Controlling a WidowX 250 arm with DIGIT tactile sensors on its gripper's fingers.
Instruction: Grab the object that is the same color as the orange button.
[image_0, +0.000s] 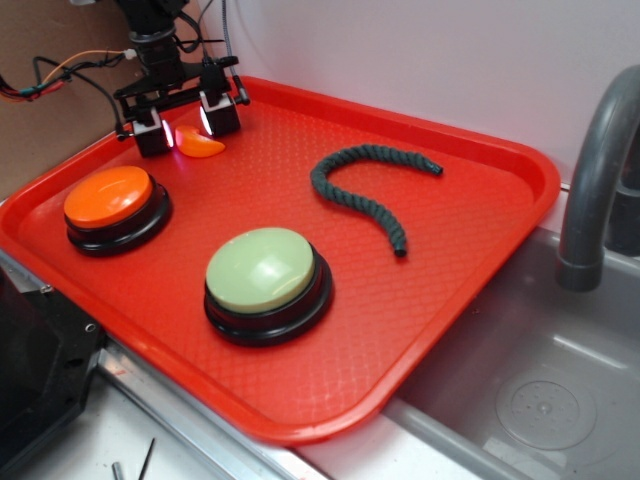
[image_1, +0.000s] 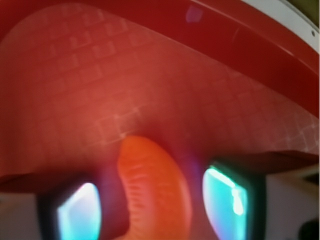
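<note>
I have the gripper (image_0: 181, 128) down at the far left corner of the red tray (image_0: 470, 240), and the little orange crescent (image_0: 199, 143) sits right between its two fingers, lying on the tray floor just inside the far rim. From the wrist view the crescent (image_1: 152, 187) is centred in the gap, with a finger (image_1: 80, 212) on its left and another on its right, and daylight showing on both sides, so the jaws stand wide and are not yet pressing on anything. The crescent's long axis seems to run roughly along the line of sight of the wrist camera, across the direction the jaws close, which is what I want: the fingers would meet its narrow width, not its ends.

The crescent is glossy, hard-looking plastic with a curved back, so I judge it could squirt out if the pads catch it off centre. The tray floor has a fine waffle texture. The orange button (image_0: 109, 195), a smooth dome on a black base, sits near the left edge, close to the gripper; a pale green button (image_0: 260, 266) stands nearer the front, and a dark green rope (image_0: 368, 190) curls toward the right side
</note>
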